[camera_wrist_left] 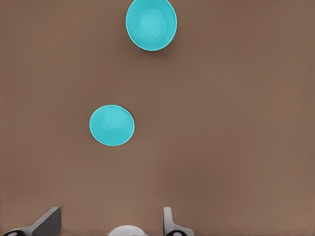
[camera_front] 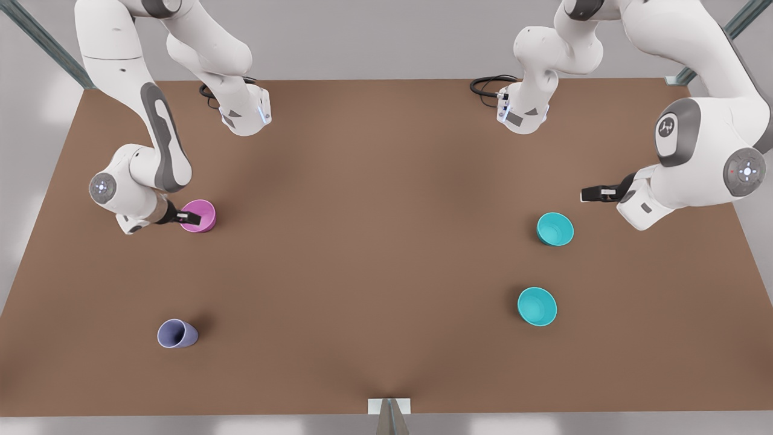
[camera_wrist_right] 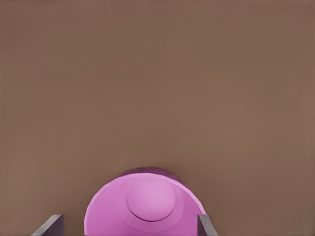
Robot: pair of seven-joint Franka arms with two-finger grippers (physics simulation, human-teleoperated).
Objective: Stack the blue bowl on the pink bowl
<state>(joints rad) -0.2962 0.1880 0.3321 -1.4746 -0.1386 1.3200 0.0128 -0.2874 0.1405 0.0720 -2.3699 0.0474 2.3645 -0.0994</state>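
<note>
The stacking has not begun: the right gripper [camera_front: 185, 217] sits with open jaws astride the pink bowl [camera_front: 199, 215] on the bench [camera_front: 374, 254], while the left gripper [camera_front: 590, 194] hangs open near the blue bowl [camera_front: 555, 229], well apart from the pink one.

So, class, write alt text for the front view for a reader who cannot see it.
The right tool sits at the rim of a pink bowl on a brown table, at the front view's left. The left tool hovers open near two teal bowls; a lavender cup stands upright.
</note>
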